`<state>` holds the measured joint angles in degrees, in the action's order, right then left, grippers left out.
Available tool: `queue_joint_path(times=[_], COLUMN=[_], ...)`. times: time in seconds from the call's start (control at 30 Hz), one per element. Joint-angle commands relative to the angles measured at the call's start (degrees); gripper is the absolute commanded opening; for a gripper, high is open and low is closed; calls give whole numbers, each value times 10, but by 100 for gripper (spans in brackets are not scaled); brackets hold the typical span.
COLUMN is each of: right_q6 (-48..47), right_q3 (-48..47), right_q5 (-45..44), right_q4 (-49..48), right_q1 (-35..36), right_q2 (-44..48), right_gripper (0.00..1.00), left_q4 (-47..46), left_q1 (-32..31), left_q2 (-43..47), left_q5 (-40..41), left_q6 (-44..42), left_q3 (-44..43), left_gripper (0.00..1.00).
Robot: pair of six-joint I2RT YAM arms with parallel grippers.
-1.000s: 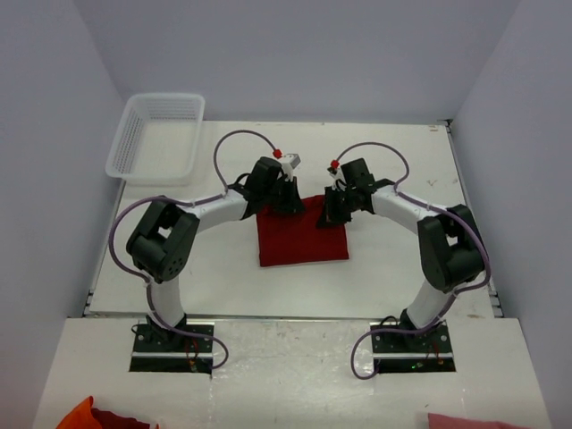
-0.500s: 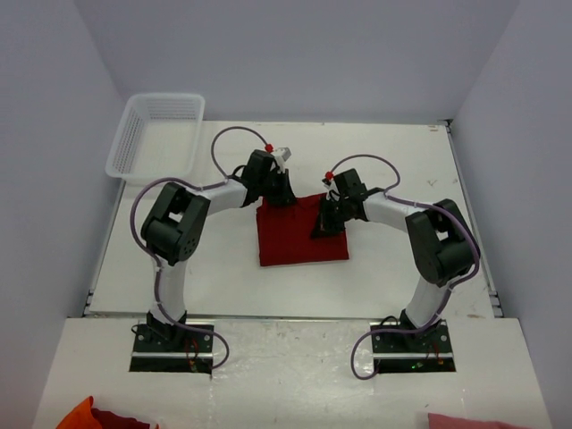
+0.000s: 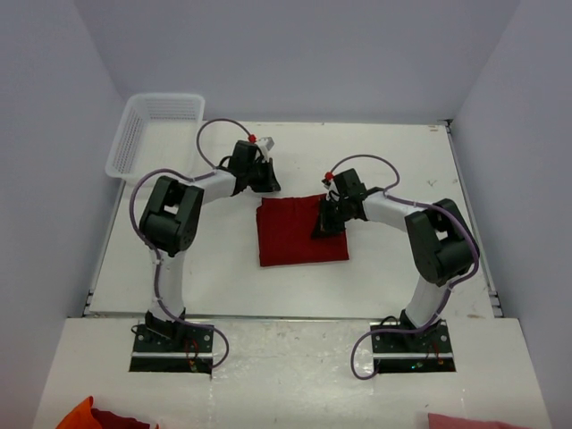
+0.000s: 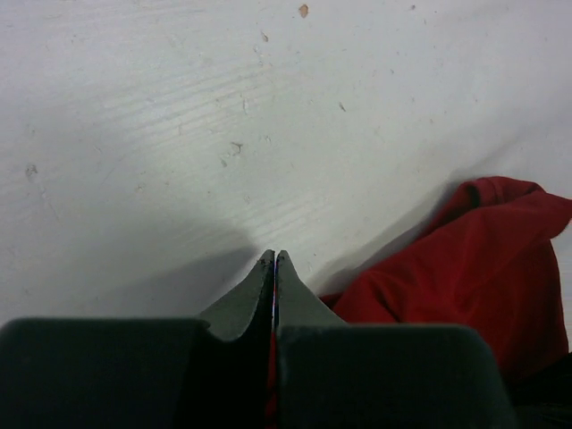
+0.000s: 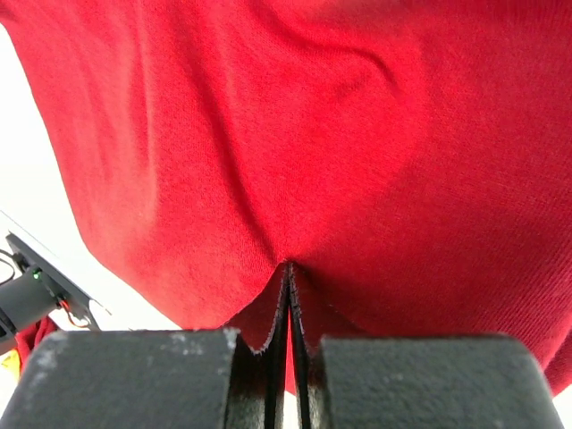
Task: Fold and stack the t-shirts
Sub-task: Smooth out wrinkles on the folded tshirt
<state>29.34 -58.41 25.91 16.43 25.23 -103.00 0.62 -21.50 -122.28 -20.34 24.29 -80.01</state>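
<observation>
Overhead view. A dark red t-shirt (image 3: 290, 239) lies near the middle of the white table (image 3: 402, 161), between the two arms, folded into a flat, roughly square block with straight near and left edges. Its far left corner is rumpled; in the left wrist view this corner (image 4: 487, 268) rises as a soft bunched fold off the table (the cloth is plain, with no print visible).

Left hand (image 3: 271, 186): just beyond the shirt's far left corner, above bare table. The wrist view shows its two fingers pressed together to a point (image 4: 274, 261), with white table under the tips. A thin red line shows low in the seam between them, but whether any cloth is pinched there cannot be told.

Right hand (image 3: 318, 231): over the right part of the shirt, pointing towards its middle. In the wrist view the fingers are likewise closed tight (image 5: 288, 268), and red knit fabric (image 5: 384, 143) fills almost the whole picture. Soft creases run down and gather at the fingertips, but the hand does not have the cloth nipped between them.

A white mesh basket (image 3: 134, 143) sits at the far left corner of the table, well apart from the shirt.
</observation>
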Motion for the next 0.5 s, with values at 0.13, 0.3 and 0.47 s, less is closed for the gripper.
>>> queue_joint_path(times=[0.13,0.3,0.47], right_q6=[-30,-53,-74], right_q3=[-123,-236,-293], right_q5=[-33,-61,-105], right_q4=[70,149,200], right_q1=[3,0,-14], right_q2=[21,-29,-69], right_gripper=[0,29,54], left_q4=[37,75,96], left_q1=[-14,-41,-67], left_q2=[179,237,238], left_q5=[81,98,125], left_q6=[-19,-6,-11], left_q3=[39,60,79], left_gripper=[0,0,0])
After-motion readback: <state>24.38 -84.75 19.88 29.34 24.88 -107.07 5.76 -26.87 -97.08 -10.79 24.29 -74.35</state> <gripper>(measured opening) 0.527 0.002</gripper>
